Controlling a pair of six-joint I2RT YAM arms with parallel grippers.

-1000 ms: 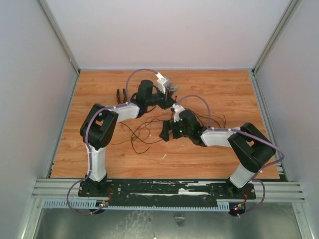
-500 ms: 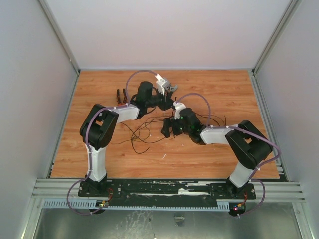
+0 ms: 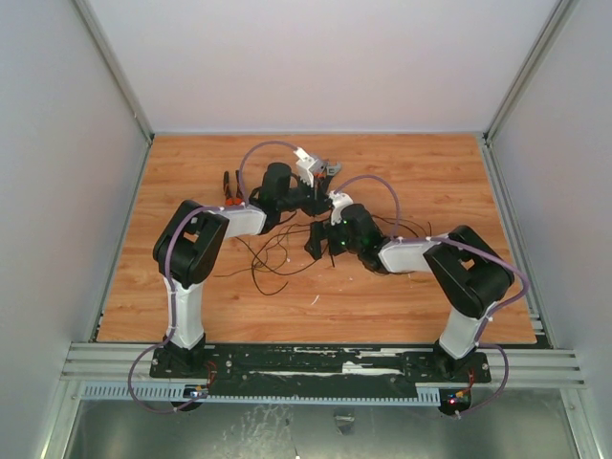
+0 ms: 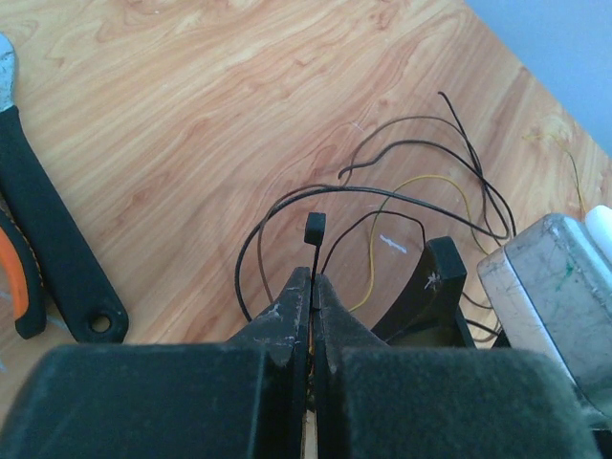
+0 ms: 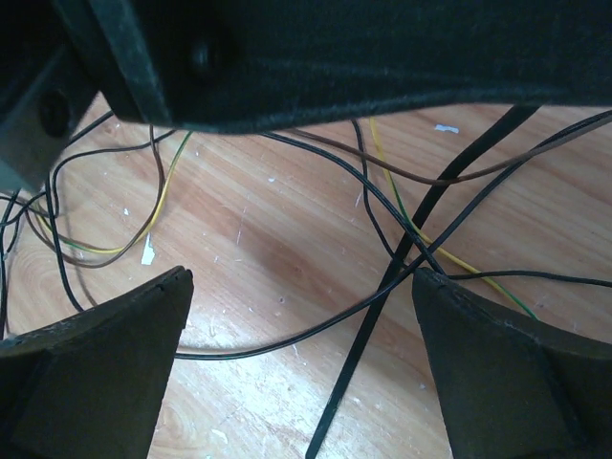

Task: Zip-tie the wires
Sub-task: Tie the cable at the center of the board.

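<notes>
zip tie (image 4: 313,258): pinched in the closed left fingers (image 4: 285,311), head up amid the wires (image 4: 316,189) on the table (image 4: 191,115).
right fingers (image 5: 115,335): spread wide, empty, either side of the strip.
risk: the strip may snag one loose loop and miss the bundle.

The right gripper (image 5: 301,277) is hovering with its fingers (image 5: 96,363) spread wide. In the gap between them the wires (image 5: 239,352) are looping across the wooden table (image 5: 268,239), with black, brown and yellow-green strands crossing. The zip tie (image 5: 384,333) is slanting straight from beyond the right finger down toward the claw's base. A dark housing (image 5: 382,57) is looming just ahead of the fingertips.
</notes>
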